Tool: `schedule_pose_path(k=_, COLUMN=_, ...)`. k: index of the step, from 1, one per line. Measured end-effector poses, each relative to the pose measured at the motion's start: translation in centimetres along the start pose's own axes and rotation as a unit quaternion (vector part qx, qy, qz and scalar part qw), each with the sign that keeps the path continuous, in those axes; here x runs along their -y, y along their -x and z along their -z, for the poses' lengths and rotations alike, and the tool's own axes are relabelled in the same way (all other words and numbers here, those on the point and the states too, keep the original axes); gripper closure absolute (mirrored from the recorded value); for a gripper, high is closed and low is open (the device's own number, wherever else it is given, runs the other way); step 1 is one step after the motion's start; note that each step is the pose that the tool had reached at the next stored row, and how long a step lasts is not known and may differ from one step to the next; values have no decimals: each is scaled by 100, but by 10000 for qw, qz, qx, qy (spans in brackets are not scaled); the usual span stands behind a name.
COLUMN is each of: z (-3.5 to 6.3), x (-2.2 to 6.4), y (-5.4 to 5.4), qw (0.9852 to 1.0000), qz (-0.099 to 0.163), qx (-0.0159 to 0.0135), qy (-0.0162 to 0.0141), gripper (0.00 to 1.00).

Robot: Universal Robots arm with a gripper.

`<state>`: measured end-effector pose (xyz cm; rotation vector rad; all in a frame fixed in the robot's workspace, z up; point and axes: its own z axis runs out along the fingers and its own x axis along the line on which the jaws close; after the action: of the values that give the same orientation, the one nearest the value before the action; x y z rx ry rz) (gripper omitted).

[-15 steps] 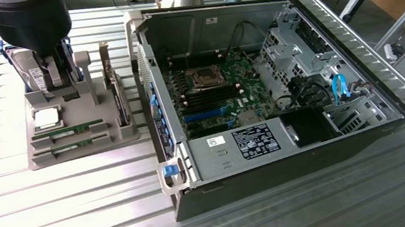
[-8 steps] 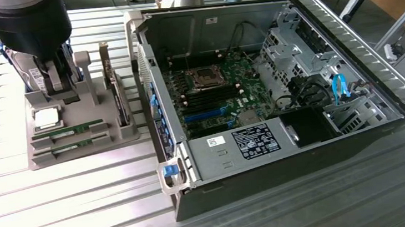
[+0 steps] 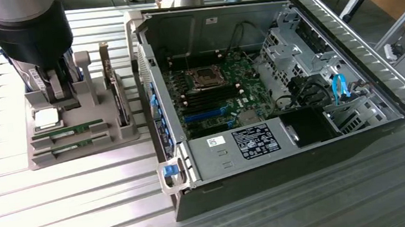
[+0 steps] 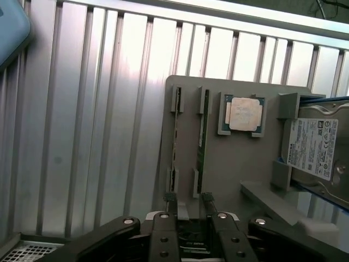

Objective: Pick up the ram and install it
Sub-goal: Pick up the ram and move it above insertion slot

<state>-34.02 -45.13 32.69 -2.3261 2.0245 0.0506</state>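
Presently my claw [image 4: 188,199] hangs released and empty over the grey holder [image 4: 232,164] at the exterior view's left of the computer case [image 3: 202,27], where the ram [image 4: 202,139] stands on edge in its slot: judged light, stiff, fragile, best pinched across its faces mid-length.

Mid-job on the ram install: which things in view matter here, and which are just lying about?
For the job:
- ram sticks
- gray holder they sit in
- gripper, open, over the holder
- motherboard in the open computer case

Lying about:
- processor chip
- hard drive
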Motion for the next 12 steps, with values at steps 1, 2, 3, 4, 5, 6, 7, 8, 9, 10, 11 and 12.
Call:
schedule_pose_path(k=1, z=-13, x=-2, y=-6, qw=10000, qz=0, qx=0, qy=0, gripper=71)
schedule_pose_path(k=2, z=-28, x=-4, y=-14, qw=10000, qz=0, qx=0, qy=-1, gripper=71)
schedule_pose_path(k=3, z=-39, x=-5, y=-19, qw=10000, qz=0, qx=1, qy=-1, gripper=71)
schedule_pose_path(k=4, z=-50, x=-8, y=-23, qw=10000, qz=0, qx=0, qy=0, gripper=71)
schedule_pose_path(k=5, z=-66, x=-9, y=-25, qw=10000, qz=-11, qx=0, qy=-1, gripper=71)
schedule_pose_path(k=6, z=-74, x=-10, y=-26, qw=10000, qz=-44, qx=-1, qy=-3, gripper=71)
schedule_pose_path(k=7, z=-81, x=-10, y=-26, qw=10000, qz=-84, qx=-3, qy=-6, gripper=71)
schedule_pose_path(k=8, z=-92, x=-10, y=-26, qw=9999, qz=-145, qx=-4, qy=-9, gripper=71)
schedule_pose_path(k=9, z=-102, x=-10, y=-27, qw=9998, qz=-217, qx=-7, qy=-13, gripper=71)
schedule_pose_path(k=10, z=-108, x=-11, y=-27, qw=9997, qz=-235, qx=-9, qy=-14, gripper=71)
schedule_pose_path(k=11, z=-126, x=-11, y=-28, qw=9997, qz=-238, qx=-11, qy=-15, gripper=71)
schedule_pose_path(k=12, z=-140, x=-12, y=-29, qw=9995, qz=-308, qx=-14, qy=-18, gripper=71)
